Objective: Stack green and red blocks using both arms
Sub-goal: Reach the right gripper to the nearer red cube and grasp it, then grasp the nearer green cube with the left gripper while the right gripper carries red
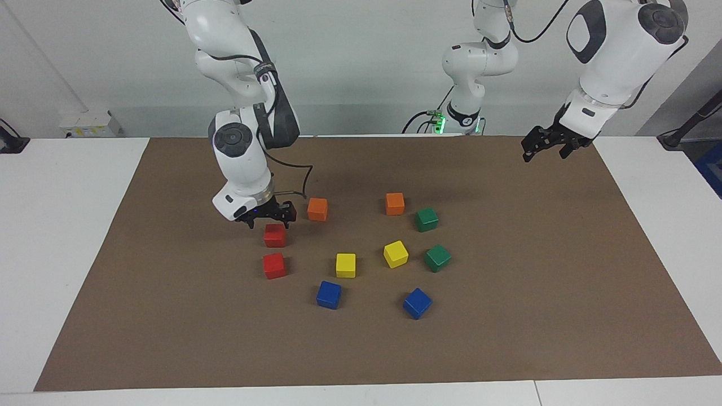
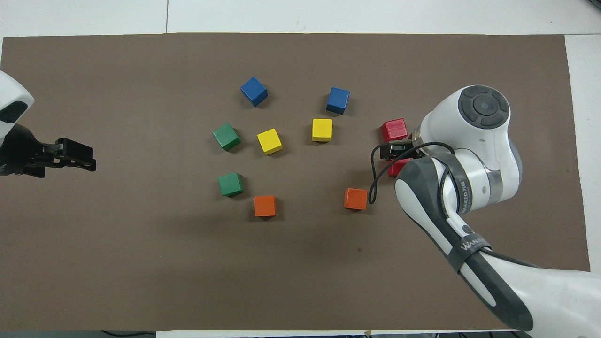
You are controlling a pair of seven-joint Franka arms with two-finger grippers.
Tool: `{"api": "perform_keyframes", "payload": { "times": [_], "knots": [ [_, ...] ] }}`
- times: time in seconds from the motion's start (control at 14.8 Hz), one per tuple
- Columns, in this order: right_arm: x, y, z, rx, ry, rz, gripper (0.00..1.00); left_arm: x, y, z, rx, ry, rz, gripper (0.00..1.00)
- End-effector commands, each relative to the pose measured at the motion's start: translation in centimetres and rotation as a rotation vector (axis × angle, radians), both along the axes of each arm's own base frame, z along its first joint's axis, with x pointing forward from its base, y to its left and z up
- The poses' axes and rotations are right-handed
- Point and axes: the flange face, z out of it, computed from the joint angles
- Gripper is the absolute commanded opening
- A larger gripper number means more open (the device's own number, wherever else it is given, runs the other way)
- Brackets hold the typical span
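Red blocks (image 1: 274,235): two, lower left of centre in facing view, near each other, apart
Green blocks (image 1: 427,219): two, right of centre, unstacked
Handling: likely light, rigid, smooth; best pinched on opposite flat sides
Right gripper (image 1: 269,217): just above upper red block, fingers wide apart
Left gripper (image 1: 546,145): waiting at upper right, fingers apart, holding nothing

In the overhead view, the red block nearer the robots (image 2: 397,167) is largely covered by the right hand (image 2: 393,151) and its wrist, so contact cannot be judged there. The left arm (image 2: 11,112) is cut off by that view's edge. In the facing view, both arms' upper links are cropped.
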Motion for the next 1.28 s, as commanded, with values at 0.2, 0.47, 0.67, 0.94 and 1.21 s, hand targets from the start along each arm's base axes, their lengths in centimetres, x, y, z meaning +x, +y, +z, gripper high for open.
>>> {"api": "perform_keyframes", "payload": {
  "times": [0.2, 0.47, 0.67, 0.94, 1.21],
  "knots": [
    [0.3, -0.2, -2.1, 0.008, -0.022, 0.000, 1.00, -0.6, 0.2, 0.6, 0.005, -0.002, 0.000, 1.00],
    [0.4, -0.2, -3.2, 0.011, -0.027, -0.001, 1.00, -0.6, 0.2, 0.5, 0.005, 0.000, 0.000, 1.00],
    [0.0, -0.3, -4.5, 0.013, -0.025, -0.002, 1.00, -0.6, 0.1, 0.6, 0.005, -0.003, -0.001, 1.00],
    [-0.4, -0.3, -5.1, 0.011, -0.005, -0.003, 0.94, -0.5, -0.9, 0.3, 0.003, -0.035, 0.013, 1.00],
    [-0.7, -0.3, -5.0, 0.004, 0.020, -0.002, 0.00, -1.1, -6.8, -4.1, 0.011, -0.055, 0.133, 1.00]
  ]
}}
